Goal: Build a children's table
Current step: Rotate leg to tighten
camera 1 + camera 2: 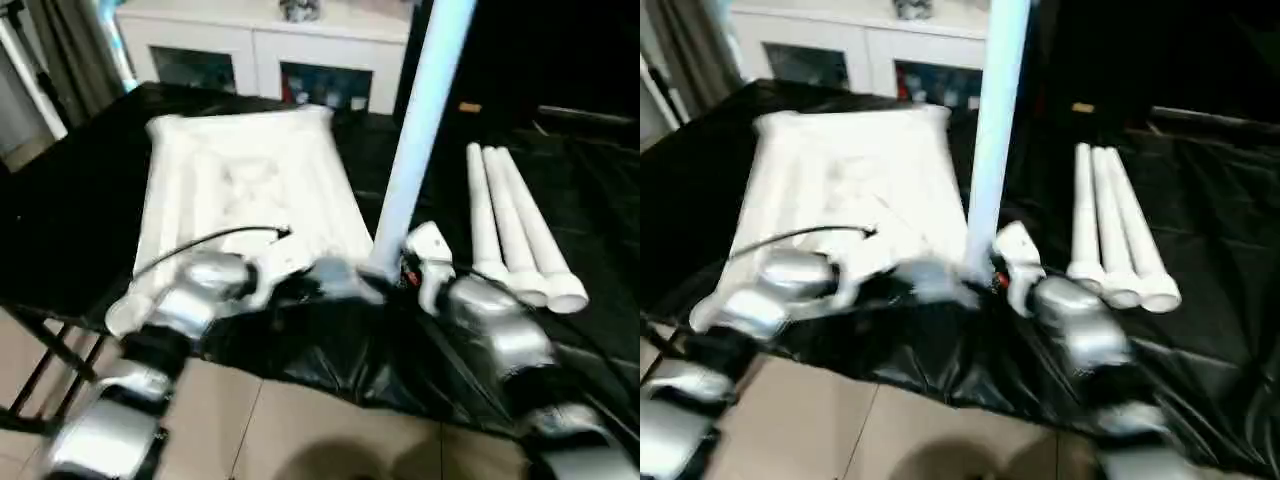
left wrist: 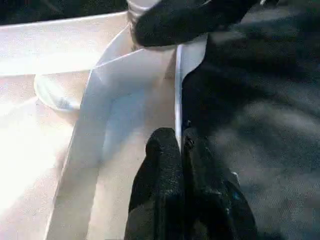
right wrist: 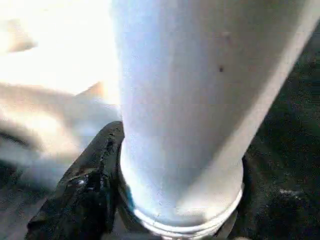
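The children's table top (image 1: 240, 190) lies white and ribbed side up on the black-draped table (image 1: 70, 210). One white tube leg (image 1: 420, 130) stands upright at the top's near right corner. My right gripper (image 1: 382, 272) is closed around that leg's base, with a black finger (image 3: 95, 175) pressed against the leg (image 3: 185, 110). My left gripper (image 2: 181, 145) is shut on the thin rim wall (image 2: 178, 90) of the top, close to the same corner. Three more legs (image 1: 515, 225) lie side by side to the right.
The black cloth's front edge (image 1: 330, 380) hangs just below my grippers, with tiled floor (image 1: 300, 430) beneath. A white glass-door cabinet (image 1: 260, 50) stands behind the table. Bare black cloth (image 1: 600, 200) stretches to the right of the lying legs.
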Motion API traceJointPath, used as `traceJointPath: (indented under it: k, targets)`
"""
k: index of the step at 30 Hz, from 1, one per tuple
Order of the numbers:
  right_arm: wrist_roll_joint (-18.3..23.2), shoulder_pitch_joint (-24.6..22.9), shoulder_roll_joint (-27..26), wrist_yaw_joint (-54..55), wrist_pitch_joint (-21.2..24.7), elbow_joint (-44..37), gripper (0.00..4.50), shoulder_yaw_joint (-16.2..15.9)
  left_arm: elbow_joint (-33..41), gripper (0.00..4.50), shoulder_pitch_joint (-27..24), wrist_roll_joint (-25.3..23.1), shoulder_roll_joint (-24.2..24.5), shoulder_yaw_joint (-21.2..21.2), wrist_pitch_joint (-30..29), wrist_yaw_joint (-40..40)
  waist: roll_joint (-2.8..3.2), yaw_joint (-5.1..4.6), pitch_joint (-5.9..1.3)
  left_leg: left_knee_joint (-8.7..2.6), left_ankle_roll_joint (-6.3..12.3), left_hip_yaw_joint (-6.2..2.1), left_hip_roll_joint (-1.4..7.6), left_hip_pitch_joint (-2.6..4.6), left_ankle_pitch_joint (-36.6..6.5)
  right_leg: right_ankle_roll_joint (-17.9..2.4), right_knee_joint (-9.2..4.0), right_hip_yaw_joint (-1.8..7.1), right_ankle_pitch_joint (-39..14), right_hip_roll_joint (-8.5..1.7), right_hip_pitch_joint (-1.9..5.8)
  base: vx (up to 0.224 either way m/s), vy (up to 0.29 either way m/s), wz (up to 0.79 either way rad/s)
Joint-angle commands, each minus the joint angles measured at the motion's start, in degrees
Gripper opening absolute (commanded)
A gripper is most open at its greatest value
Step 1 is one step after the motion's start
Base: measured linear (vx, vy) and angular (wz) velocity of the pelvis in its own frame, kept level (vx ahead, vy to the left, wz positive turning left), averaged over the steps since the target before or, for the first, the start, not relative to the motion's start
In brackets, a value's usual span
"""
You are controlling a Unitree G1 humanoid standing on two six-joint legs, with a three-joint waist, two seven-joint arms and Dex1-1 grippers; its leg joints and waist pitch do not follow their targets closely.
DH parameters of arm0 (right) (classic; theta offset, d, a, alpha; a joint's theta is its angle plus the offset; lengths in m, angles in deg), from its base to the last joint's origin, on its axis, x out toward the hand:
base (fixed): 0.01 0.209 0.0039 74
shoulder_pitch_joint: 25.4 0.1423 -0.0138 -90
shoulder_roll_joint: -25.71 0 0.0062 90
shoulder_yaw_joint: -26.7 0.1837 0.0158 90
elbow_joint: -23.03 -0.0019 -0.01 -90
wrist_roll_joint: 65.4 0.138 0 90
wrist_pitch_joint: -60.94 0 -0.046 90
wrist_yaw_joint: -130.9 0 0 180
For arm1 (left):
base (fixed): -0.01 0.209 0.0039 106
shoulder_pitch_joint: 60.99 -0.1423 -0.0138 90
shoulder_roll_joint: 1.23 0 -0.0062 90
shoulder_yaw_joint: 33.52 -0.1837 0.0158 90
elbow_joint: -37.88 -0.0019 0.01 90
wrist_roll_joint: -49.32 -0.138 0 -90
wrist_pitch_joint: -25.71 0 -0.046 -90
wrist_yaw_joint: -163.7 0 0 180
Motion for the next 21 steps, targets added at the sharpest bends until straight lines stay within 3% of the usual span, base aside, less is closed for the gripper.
traceJointPath:
  k: [1, 4, 6, 10, 12, 19, 21]
  targets:
    - [-1.36, -0.1, -5.76, 2.12, 0.9, 2.6, 2.7, -4.73, 0.7, 0.0, 1.3, -0.27, -4.9, -2.09, 0.18, -3.88, -0.28, 0.0, -3.2, -4.02, 2.98, -0.03, 0.8, -0.57, -9.28, -6.74, -5.78, 3.07, -24.36, -3.84, 3.01, 0.0, 0.0, 0.0]
    - [-1.61, -0.08, -6.24, 2.49, 0.23, 2.33, 2.7, -4.59, 1.32, 0.0, 1.08, -0.52, -5.11, -2.72, 0.24, -3.25, -0.24, 0.14, -3.32, -4.03, 3.78, -0.02, 0.89, -0.52, -9.21, -7.0, -5.55, 3.15, -22.37, -3.84, 2.94, 0.0, 0.0, 0.0]
    - [-1.05, -0.27, -5.87, 1.41, -0.44, 1.56, 3.26, -3.76, 1.46, 0.0, 1.14, -0.92, -4.36, -3.29, 1.21, -2.21, -0.17, 0.09, -3.3, -4.1, 4.08, -0.07, 0.99, -0.68, -9.35, -7.33, -5.44, 3.14, -21.24, -3.88, 3.06, 0.0, 0.0, 0.0]
    - [0.18, -0.33, -4.13, -2.82, -0.91, 0.59, 3.62, -3.03, 2.1, 0.0, 0.98, -1.27, -1.86, -3.41, 2.94, 0.28, 0.04, 0.02, -3.36, -4.13, 4.36, -0.16, 1.0, -0.9, -9.57, -7.74, -5.28, 3.19, -20.35, -3.94, 3.28, 0.0, 0.0, 0.0]
    - [-0.09, -0.73, -0.71, -8.26, -2.72, -0.69, 3.84, -4.68, 2.78, 0.0, 0.42, -0.68, 1.08, -3.65, 5.63, 4.33, 0.12, 0.03, -3.47, -4.1, 4.55, -0.23, 1.09, -0.97, -8.82, -8.77, -4.93, 3.22, -17.67, -3.97, 3.43, 0.0, 0.0, 0.0]
    - [1.74, -2.96, 6.88, -25.19, -3.62, -5.7, 3.84, -8.68, 3.7, 0.0, -0.76, 0.88, 6.94, -4.32, 10.11, 14.32, 0.22, 0.28, -3.81, -3.86, 6.74, -0.05, 1.49, -0.9, -5.48, -13.07, -3.53, 3.53, -7.51, -3.97, 3.66, 0.0, 0.0, 0.0]
    - [2.35, -3.86, 8.91, -30.33, -3.15, -7.89, 3.84, -9.95, 3.55, 0.0, -0.67, 1.54, 7.99, -4.06, 10.52, 16.22, 0.19, 0.55, -3.75, -3.84, 6.92, -0.02, 1.5, -0.87, -5.18, -13.21, -3.47, 3.48, -6.75, -3.84, 3.84, 0.0, 0.0, 0.0]
